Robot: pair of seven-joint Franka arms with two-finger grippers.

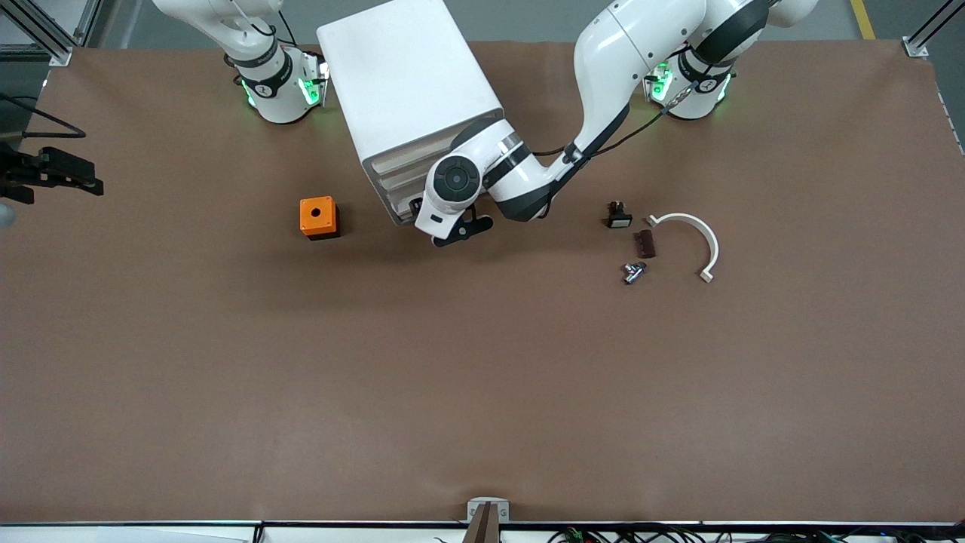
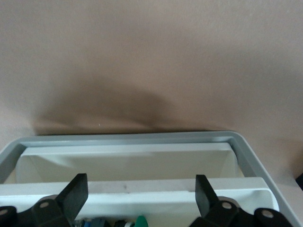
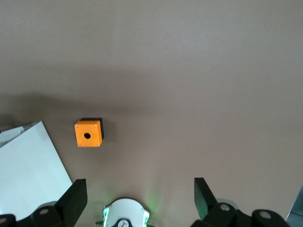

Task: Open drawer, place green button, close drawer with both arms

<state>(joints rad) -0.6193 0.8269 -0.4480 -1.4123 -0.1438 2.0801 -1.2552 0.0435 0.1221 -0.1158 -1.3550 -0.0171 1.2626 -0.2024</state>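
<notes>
Drawer (image 2: 128,138): a tray above the lowest one in the white cabinet (image 1: 407,83), seen pulled out in the left wrist view, its white rim and white interior exposed; in the front view the left arm covers it. Button (image 2: 140,221): only a green tip and bluish parts show at the edge of the left wrist view, apparently inside the tray; contact cannot be confirmed. Left gripper (image 2: 142,182): over the open tray, jaws released and empty. Right gripper (image 3: 139,187): waits high over the worktop (image 1: 482,377) near its own base, jaws released. Orange box with a hole (image 1: 318,216): at about 8 o'clock from the cabinet front. Progress, as judged: opening done, placing probably done; closing not yet done.
</notes>
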